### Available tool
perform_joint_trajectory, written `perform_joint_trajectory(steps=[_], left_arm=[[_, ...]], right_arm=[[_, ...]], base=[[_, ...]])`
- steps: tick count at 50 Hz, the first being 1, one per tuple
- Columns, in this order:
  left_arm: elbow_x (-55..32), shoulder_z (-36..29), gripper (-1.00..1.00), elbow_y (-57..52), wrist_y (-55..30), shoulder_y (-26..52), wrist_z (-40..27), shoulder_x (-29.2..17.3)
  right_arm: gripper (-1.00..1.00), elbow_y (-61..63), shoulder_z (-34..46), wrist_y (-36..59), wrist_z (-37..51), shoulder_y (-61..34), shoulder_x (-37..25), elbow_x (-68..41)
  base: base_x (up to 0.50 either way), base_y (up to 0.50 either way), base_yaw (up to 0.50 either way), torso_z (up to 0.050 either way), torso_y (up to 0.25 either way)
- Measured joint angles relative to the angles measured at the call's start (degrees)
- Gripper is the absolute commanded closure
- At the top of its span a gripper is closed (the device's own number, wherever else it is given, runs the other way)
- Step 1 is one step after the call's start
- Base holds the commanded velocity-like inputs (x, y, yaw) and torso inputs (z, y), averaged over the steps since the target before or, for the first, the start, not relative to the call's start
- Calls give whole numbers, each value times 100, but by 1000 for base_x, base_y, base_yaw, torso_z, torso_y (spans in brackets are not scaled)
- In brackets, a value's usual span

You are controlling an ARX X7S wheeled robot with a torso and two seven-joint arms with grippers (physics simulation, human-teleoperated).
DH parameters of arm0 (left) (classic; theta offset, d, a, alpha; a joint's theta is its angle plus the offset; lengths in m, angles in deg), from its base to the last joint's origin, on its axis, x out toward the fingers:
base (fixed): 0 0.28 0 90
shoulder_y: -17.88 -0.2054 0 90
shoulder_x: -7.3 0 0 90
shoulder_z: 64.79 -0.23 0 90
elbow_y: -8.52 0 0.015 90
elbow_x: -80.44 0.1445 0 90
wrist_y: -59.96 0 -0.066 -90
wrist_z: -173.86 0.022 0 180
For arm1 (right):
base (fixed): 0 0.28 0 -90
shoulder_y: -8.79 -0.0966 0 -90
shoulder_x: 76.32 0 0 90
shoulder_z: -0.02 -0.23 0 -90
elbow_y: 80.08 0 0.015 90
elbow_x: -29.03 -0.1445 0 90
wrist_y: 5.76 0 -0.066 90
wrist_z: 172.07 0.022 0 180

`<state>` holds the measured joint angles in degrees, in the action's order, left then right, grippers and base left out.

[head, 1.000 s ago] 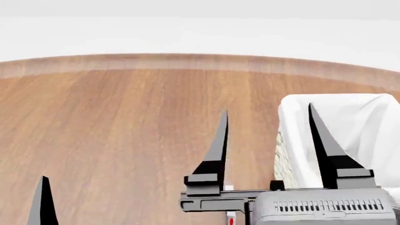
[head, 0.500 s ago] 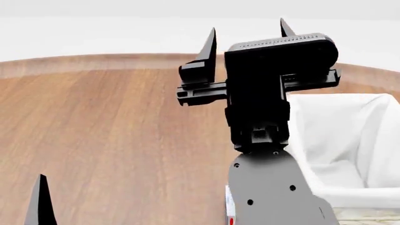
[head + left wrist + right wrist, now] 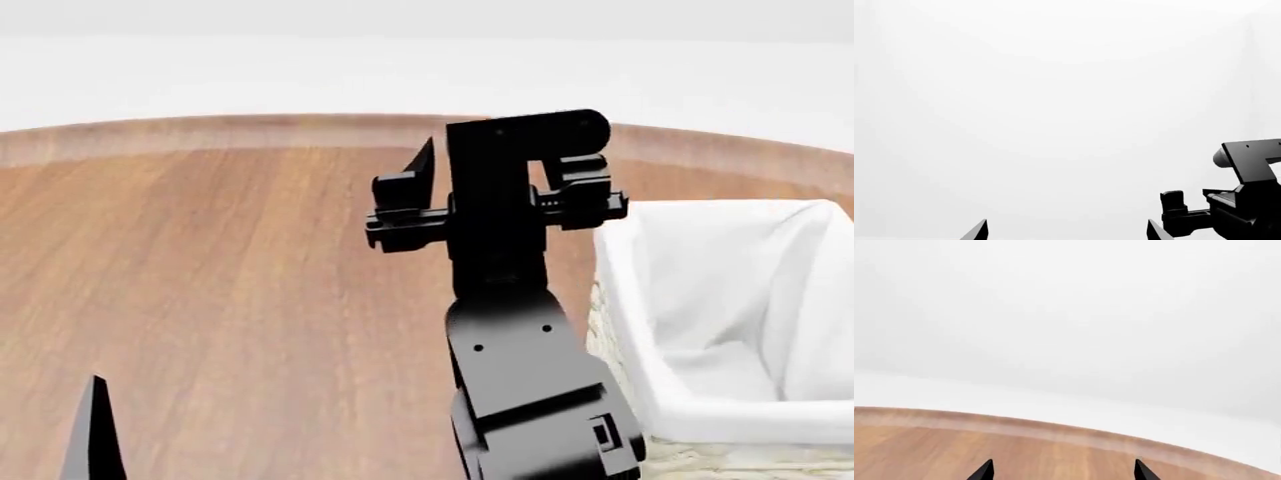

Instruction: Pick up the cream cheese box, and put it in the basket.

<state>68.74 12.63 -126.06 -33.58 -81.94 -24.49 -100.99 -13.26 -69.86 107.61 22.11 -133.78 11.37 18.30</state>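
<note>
Wood-grain round table (image 3: 240, 280) carries a cream-white woven wicker basket (image 3: 721, 420) with white cloth liner.
Just beside the basket, the black right gripper (image 3: 487, 205) stands raised, jaws apart, empty; left gripper (image 3: 1067, 231) shows parted fingertips; cream cheese box unseen.

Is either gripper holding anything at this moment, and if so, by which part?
Nothing is held. The right gripper is open with only table between its fingertips; the left gripper is open against blank background.
</note>
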Motion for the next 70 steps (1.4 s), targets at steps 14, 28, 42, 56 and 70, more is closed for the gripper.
perform_joint_trajectory(steps=[14, 28, 42, 56, 70], left_arm=[[-4, -54, -100, 20, 19, 10, -33, -38], [-18, -91, -100, 35, 42, 8, -71, -76], [-58, -127, -100, 58, 90, 11, -81, -116], [-128, -146, -100, 71, 144, 3, -74, -174], [-161, -171, -100, 93, 199, -4, -78, -218]], right_arm=[[-100, -1389, 333, -731, 79, -97, 133, -343], [-100, -2828, 940, -1603, 127, -236, 192, -995], [-100, -4262, 2689, -2612, 231, -419, 220, -2684], [-100, -4803, 4122, -3120, 325, -516, 226, -4067], [-100, -5007, 4975, -3353, 366, -530, 228, -4885]], base=[[0, 0, 0, 0, 0], [0, 0, 0, 0, 0], [0, 0, 0, 0, 0], [0, 0, 0, 0, -54], [0, 0, 0, 0, -97]])
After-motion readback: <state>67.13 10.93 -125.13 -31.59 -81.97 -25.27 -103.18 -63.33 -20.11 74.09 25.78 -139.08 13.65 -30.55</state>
